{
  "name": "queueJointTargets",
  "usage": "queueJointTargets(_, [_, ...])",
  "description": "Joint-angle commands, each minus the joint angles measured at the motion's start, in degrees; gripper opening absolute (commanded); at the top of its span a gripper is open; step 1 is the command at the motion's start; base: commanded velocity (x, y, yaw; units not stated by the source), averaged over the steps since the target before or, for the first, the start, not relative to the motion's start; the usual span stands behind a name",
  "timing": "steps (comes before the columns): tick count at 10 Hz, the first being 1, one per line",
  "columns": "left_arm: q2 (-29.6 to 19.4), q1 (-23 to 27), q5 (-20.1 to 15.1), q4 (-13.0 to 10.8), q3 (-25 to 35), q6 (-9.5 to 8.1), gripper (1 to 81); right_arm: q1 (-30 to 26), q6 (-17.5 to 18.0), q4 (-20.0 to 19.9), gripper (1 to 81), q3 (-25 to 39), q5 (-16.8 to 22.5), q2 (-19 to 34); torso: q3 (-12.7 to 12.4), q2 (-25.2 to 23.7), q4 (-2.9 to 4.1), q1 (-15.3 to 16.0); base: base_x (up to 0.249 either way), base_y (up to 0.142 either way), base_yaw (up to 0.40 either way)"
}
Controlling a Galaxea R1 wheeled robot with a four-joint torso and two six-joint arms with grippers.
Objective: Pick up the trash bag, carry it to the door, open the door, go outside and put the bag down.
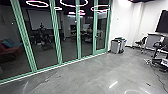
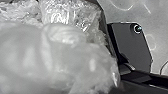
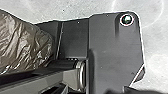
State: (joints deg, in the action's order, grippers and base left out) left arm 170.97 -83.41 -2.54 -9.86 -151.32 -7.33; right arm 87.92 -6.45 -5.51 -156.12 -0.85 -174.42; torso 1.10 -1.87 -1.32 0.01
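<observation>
A crinkled trash bag of shiny, brownish-grey plastic is seen beside the robot's dark base plate. Whether the left and right jaws are closed, it cannot be told.

Five tall glass panes stood in green frames. At least three large glowing ring lights showed overhead. Two grey bins stood side by side. There was one dark wall screen, one pale screen behind the glass and one red sofa. Pale plastic showed in the left wrist view, brown plastic in the right; whether that made one bag or two was unclear.
</observation>
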Motion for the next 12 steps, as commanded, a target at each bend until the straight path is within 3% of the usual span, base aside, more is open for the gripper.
queueJointTargets(1, [-0.01, 3.47, -2.65, -0.42, 0.06, 0.21, 1.0, -2.96, -0.41, -0.29, 81.1, 0.13, 3.31, -0.07, 0.0, -0.02, 0.0, 0.0, 0.125, 0.0, 0.0])
queueJointTargets(7, [-0.01, 3.47, -2.74, -0.5, 0.06, 0.21, 1.0, -2.96, -0.41, -0.2, 81.1, 0.13, 3.31, -0.07, 0.0, -0.02, 0.0, 0.0, 0.125, 0.0, 0.0])
queueJointTargets(12, [0.07, 3.47, -2.74, -0.42, 0.06, 0.21, 1.0, -2.96, -0.41, -0.29, 81.1, 0.04, 3.15, -0.07, 0.0, 0.0, 0.0, 0.02, 0.125, -0.063, 0.0])
